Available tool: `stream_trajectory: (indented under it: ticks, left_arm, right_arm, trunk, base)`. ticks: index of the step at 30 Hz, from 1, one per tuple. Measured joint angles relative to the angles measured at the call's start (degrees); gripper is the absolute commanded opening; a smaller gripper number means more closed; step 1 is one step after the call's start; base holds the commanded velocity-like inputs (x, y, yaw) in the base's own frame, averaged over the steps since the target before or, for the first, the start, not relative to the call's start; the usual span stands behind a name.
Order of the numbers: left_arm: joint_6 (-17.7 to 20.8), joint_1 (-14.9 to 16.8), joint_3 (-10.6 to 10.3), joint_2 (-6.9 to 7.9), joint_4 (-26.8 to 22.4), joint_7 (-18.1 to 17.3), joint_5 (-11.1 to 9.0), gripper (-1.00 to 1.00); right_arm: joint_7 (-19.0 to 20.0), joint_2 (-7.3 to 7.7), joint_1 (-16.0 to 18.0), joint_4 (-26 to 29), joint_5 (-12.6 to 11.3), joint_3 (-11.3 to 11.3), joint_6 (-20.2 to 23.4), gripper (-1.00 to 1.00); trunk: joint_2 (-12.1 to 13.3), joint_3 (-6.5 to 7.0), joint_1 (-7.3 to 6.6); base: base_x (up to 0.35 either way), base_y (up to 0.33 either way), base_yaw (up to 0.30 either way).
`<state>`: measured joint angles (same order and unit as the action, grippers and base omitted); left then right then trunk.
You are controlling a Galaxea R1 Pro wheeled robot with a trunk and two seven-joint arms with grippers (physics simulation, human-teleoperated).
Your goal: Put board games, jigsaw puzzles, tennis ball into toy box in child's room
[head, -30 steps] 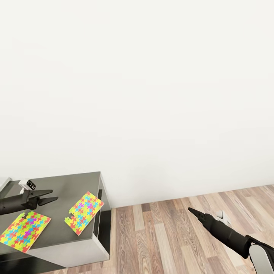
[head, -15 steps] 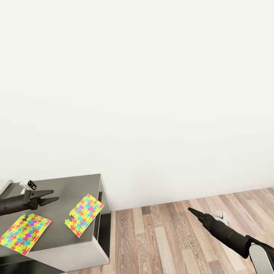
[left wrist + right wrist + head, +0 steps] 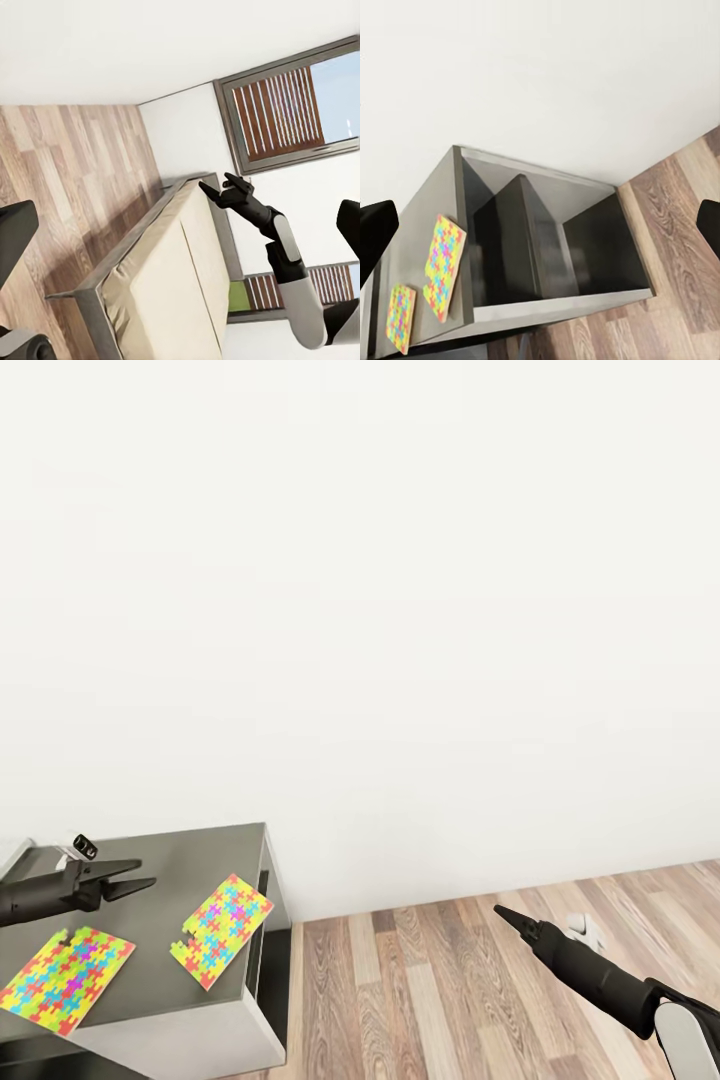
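We see the dark grey counter [image 3: 190, 850] at about 8 o'clock in the head view, set against a plain white wall [image 3: 400, 610], with wooden floor [image 3: 450, 980] spreading from 6 to 4 o'clock. Two jigsaw puzzles lie flat on its top, well apart from each other: one puzzle [image 3: 221, 930] close to the counter's right edge, tilted on the surface, and the other puzzle [image 3: 64, 980] nearer the front at the far left. Our left hand [image 3: 140, 881] hangs above the counter top between and behind the two sheets, its fingers wide apart and holding nothing. Our right hand [image 3: 503, 913] reaches out over the floor at 4 o'clock, well clear of the counter; it looks like a single dark point from the head, but the right wrist view shows its fingers wide apart and empty. From the right wrist we look at the counter's open side, dark compartments split by an upright divider [image 3: 521, 240], with both puzzles lying on the top surface. From the left wrist we see the bed [image 3: 172, 277] with its beige mattress, a slatted window [image 3: 281, 112] behind it, and the right arm crossing in front of them.
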<state>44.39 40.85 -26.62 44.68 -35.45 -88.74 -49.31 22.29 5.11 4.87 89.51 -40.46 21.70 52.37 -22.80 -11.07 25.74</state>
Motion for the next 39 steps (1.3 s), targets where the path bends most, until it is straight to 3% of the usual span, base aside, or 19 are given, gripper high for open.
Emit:
stream_trajectory:
  ticks: [39]
  left_arm:
    - [-0.2,-0.1,-0.1,-0.1,0.0,0.1,0.0,1.0]
  right_arm:
    - [-0.1,-0.07,0.0,-0.1,0.0,0.0,0.0,1.0]
  trunk:
    - [0.0,3.66,0.0]
  base:
    - [0.0,0.0,0.0]
